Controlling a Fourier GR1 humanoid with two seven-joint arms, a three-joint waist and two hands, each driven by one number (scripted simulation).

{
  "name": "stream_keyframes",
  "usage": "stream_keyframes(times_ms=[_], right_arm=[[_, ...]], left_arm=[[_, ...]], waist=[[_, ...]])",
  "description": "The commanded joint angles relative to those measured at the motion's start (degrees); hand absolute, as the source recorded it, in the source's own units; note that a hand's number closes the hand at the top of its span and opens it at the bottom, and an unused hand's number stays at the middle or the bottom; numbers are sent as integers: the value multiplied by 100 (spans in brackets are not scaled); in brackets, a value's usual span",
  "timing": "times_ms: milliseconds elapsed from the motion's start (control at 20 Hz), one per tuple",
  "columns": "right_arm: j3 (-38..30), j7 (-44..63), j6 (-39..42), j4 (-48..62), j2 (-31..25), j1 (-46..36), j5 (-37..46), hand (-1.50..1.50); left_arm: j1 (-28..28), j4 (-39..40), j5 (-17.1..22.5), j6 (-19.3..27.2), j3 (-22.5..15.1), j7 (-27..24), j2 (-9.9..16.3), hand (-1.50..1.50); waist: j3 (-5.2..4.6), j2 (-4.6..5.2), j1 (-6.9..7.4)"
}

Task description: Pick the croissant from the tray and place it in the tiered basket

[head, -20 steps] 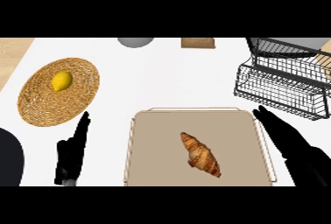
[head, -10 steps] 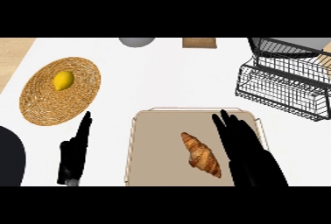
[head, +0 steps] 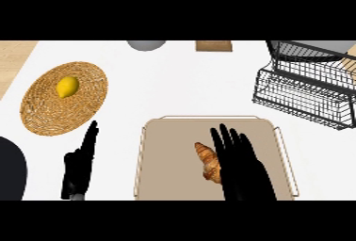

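A brown croissant lies lengthwise near the middle of the beige tray. My right hand is over the tray, fingers straight, its left edge against or just over the croissant's right side and hiding part of it. The black wire tiered basket stands at the upper right, apart from the tray. My left hand rests open at the lower left, fingers pointing up, just left of the tray.
A woven round mat at the left holds a yellow lemon. A grey round object and a small wooden block sit at the counter's far edge. A dark rounded shape fills the lower left corner.
My right hand has moved left, from the tray's right rim onto the tray, up beside the croissant. The left hand has stayed put.
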Motion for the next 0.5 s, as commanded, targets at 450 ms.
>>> stream_keyframes(times_ms=[450], right_arm=[[-319,800,1388,1156,1208,-258,188,-150]], left_arm=[[-162,170,109,-278,134,144,-51,0]], waist=[[-24,26,-21]])
